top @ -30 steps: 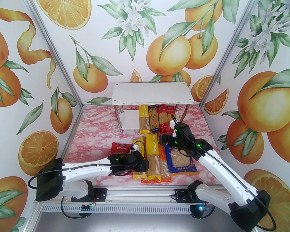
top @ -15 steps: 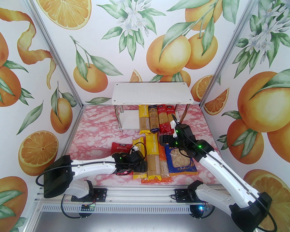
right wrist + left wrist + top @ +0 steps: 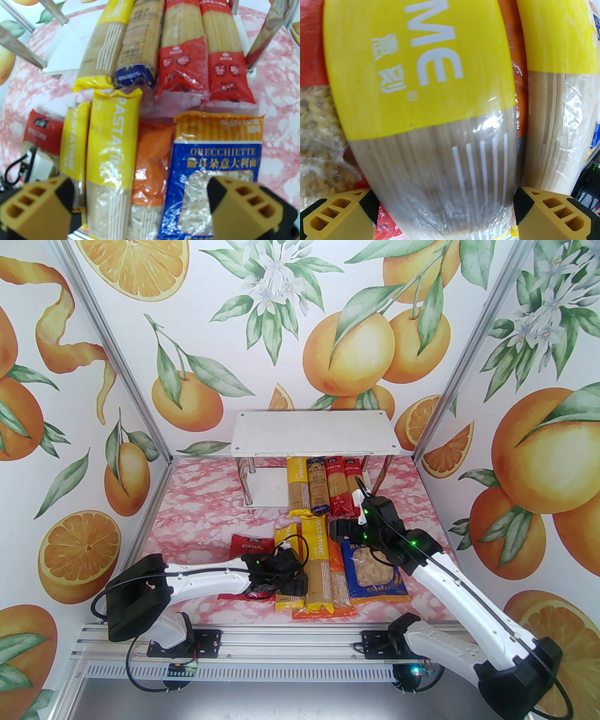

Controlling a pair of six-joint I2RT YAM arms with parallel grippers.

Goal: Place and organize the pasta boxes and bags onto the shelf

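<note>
Yellow-labelled clear-plastic spaghetti pack [image 3: 431,93] lies on the pink marbled table [image 3: 197,502], well short of the white two-tier shelf [image 3: 314,434], straddled by the open left gripper [image 3: 445,201] (right gripper [image 3: 140,187] hovers open too), which should close squarely without pinching the neighbouring red bag [image 3: 251,544].

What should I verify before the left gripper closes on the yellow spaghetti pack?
1. Open left gripper: ok.
2. The left yellow spaghetti pack between its fingers: ok.
3. Grip clear of the neighbouring yellow spaghetti pack: cannot tell.
4. Open right gripper, holding nothing, above the orecchiette bag: ok.
5. Bare room on the shelf's lower board beside the four stored spaghetti packs: ok.
</note>
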